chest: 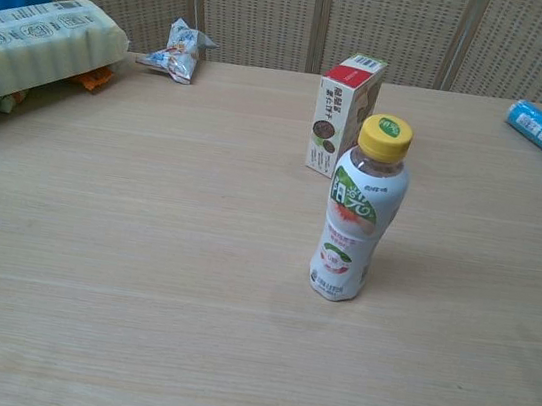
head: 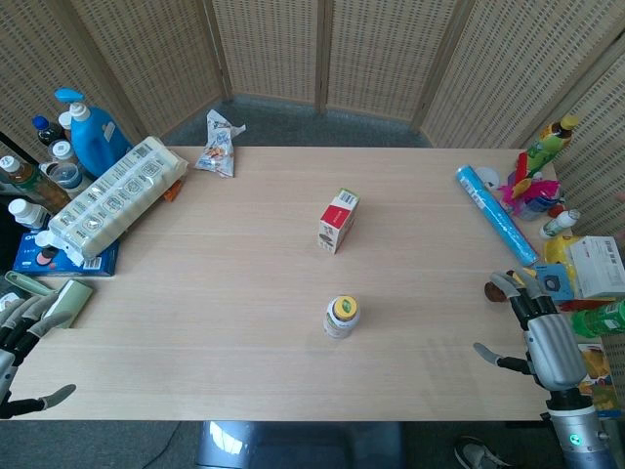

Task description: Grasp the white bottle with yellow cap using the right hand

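Note:
The white bottle with a yellow cap [head: 342, 317] stands upright near the middle of the table's front half; the chest view shows the bottle [chest: 359, 210] close up, with a green and pink label. My right hand [head: 540, 332] hovers at the table's right front corner, well to the right of the bottle, fingers spread and holding nothing. At the left front corner my left hand [head: 20, 337] also has its fingers apart and holds nothing. Neither hand appears in the chest view.
A red and white carton [head: 338, 219] stands behind the bottle. A blue roll [head: 494, 213] and cluttered bottles and packets line the right edge. A long white package [head: 115, 197], a blue pump bottle [head: 93, 132] and a snack bag [head: 217, 145] sit at the left and back.

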`<act>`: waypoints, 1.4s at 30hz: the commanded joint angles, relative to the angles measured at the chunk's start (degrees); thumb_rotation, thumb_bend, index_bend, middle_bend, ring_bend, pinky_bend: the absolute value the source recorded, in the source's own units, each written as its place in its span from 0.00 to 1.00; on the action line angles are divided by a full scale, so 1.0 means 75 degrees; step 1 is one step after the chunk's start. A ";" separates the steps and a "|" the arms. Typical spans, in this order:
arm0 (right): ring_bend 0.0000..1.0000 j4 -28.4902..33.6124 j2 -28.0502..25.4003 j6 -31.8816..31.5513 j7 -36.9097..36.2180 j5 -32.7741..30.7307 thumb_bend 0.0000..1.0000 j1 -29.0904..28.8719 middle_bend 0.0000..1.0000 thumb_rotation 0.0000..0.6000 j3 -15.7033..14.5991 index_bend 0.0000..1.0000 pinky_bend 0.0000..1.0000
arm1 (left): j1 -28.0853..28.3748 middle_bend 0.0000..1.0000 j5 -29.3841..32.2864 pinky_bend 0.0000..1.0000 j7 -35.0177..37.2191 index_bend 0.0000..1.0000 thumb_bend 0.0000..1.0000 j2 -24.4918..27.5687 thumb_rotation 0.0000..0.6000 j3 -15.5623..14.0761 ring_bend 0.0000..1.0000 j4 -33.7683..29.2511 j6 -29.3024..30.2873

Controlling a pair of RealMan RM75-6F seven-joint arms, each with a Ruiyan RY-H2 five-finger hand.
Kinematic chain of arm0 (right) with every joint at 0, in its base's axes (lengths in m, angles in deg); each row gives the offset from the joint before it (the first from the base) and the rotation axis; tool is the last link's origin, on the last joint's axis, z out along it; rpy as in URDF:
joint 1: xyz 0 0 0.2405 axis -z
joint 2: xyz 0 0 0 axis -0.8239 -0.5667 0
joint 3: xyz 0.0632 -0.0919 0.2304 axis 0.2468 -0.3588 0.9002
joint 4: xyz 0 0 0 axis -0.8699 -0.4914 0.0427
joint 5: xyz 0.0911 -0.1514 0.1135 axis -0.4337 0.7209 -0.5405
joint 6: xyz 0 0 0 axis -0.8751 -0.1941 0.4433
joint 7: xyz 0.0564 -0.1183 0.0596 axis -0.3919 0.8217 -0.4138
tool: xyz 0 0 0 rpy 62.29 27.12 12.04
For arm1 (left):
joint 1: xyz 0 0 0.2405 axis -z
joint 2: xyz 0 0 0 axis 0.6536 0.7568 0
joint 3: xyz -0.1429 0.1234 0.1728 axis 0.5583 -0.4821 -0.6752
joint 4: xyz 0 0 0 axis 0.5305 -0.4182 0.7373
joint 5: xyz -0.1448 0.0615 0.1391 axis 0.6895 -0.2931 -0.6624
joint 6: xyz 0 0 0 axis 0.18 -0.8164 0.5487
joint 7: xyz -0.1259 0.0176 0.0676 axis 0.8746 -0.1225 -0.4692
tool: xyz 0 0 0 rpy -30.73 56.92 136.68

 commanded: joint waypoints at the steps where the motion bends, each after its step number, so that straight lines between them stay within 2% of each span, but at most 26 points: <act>1: 0.00 -0.0011 0.0004 0.0031 -0.0030 -0.0016 0.00 -0.0011 0.15 1.00 -0.0010 0.10 0.00 | -0.0002 0.00 -0.0005 0.00 -0.0011 0.19 0.00 -0.0005 1.00 -0.0001 0.00 0.0001 -0.0001; 5: 0.00 0.0020 -0.0005 0.0163 -0.0332 -0.0056 0.00 -0.0044 0.14 1.00 -0.0072 0.09 0.00 | 0.0006 0.00 -0.0008 0.00 -0.0050 0.19 0.00 -0.0022 1.00 -0.0005 0.00 -0.0002 -0.0036; 10: 0.00 0.0181 -0.0053 0.0761 -0.2006 -0.0162 0.00 -0.0243 0.13 1.00 -0.0313 0.02 0.00 | 0.0053 0.00 0.0064 0.00 -0.0052 0.19 0.00 -0.0049 1.00 0.0011 0.00 -0.0024 -0.0143; 15: 0.00 -0.0316 0.0173 0.1834 -0.3542 0.0013 0.00 -0.0757 0.08 1.00 -0.0671 0.00 0.00 | 0.0159 0.00 0.0116 0.00 0.0107 0.19 0.00 -0.0027 1.00 0.0007 0.00 -0.0032 -0.0330; 19: 0.00 -0.0759 0.0596 0.2561 -0.4146 0.0148 0.00 -0.1219 0.02 1.00 -0.0802 0.00 0.00 | 0.0205 0.00 0.0258 0.00 0.0033 0.19 0.00 -0.0072 1.00 0.0057 0.00 -0.0046 -0.0430; 25: 0.00 -0.1173 0.1221 0.3251 -0.4312 0.0146 0.00 -0.1816 0.00 1.00 -0.0714 0.00 0.00 | 0.0265 0.00 0.0484 0.00 -0.0011 0.19 0.00 -0.0120 1.00 0.0138 0.00 -0.0035 -0.0546; 32: 0.00 -0.1472 0.1916 0.3855 -0.4276 -0.0240 0.00 -0.2394 0.00 1.00 -0.0386 0.00 0.00 | 0.0351 0.00 0.0769 0.00 -0.0154 0.19 0.00 -0.0198 1.00 0.0217 0.00 -0.0039 -0.0770; 42: 0.00 -0.1842 0.2705 0.4339 -0.4309 -0.0770 0.00 -0.2826 0.00 1.00 -0.0149 0.00 0.00 | 0.0453 0.00 0.1098 0.00 -0.0292 0.19 0.00 -0.0294 1.00 0.0301 0.00 -0.0033 -0.1042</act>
